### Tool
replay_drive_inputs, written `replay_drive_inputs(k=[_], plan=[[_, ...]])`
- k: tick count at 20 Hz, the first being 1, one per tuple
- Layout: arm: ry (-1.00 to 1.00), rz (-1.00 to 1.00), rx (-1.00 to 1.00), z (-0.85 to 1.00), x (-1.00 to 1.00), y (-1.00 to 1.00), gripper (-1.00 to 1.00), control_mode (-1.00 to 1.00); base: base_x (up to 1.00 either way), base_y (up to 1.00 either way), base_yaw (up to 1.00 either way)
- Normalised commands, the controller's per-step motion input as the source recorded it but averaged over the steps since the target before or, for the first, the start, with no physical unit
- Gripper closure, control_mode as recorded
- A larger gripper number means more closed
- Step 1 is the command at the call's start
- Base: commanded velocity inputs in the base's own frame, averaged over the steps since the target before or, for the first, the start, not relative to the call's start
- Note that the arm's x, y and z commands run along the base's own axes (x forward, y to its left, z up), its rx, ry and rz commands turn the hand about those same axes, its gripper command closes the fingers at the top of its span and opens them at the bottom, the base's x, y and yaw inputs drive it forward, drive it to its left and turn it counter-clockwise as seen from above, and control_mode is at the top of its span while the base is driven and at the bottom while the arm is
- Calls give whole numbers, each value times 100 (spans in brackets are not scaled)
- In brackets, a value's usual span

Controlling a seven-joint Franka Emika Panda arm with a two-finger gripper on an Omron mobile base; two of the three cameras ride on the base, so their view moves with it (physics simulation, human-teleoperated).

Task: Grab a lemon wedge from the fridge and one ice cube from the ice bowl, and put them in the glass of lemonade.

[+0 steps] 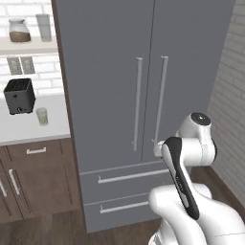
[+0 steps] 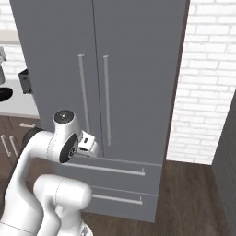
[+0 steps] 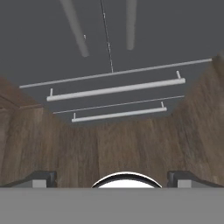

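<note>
Two shut fridge doors, no legible writing; claw wide apart.

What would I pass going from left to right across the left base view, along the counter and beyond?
Toaster → glass of lemonade → fridge, doors shut, with its two upright handles → the robot arm's white elbow → brick wall.

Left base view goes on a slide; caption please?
Robot arm faces the closed grey fridge; toaster and glass of lemonade on the counter.
</note>
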Motion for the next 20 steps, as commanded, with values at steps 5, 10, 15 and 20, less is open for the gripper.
replay_drive_inputs(k=[5,10,15,20], plan=[[0,0,0,0,0,0,-100,100,-31,0,0],[0,0,0,0,0,0,-100,100,-2,-5,0],[0,0,0,0,0,0,-100,100,0,0,0],[-2,0,0,0,0,0,-100,-100,0,0,0]])
